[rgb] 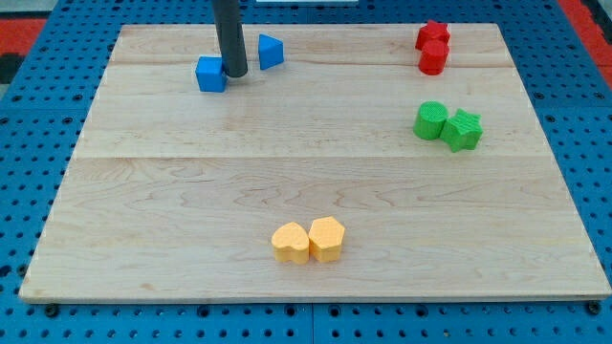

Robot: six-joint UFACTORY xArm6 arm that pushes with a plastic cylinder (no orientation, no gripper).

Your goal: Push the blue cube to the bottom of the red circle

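Observation:
The blue cube (210, 74) lies near the view's top left on the wooden board (191, 210). My tip (234, 74) stands right against the cube's right side, between it and a blue triangle block (271, 51). The red circle block (432, 59) lies at the view's top right, with a red star-like block (432, 35) touching it just above. The cube is far to the left of the red circle.
A green circle block (430, 120) and a green star block (464, 130) sit together at the right. A yellow heart block (290, 243) and a yellow hexagon block (326, 239) sit together near the bottom centre. A blue pegboard surrounds the board.

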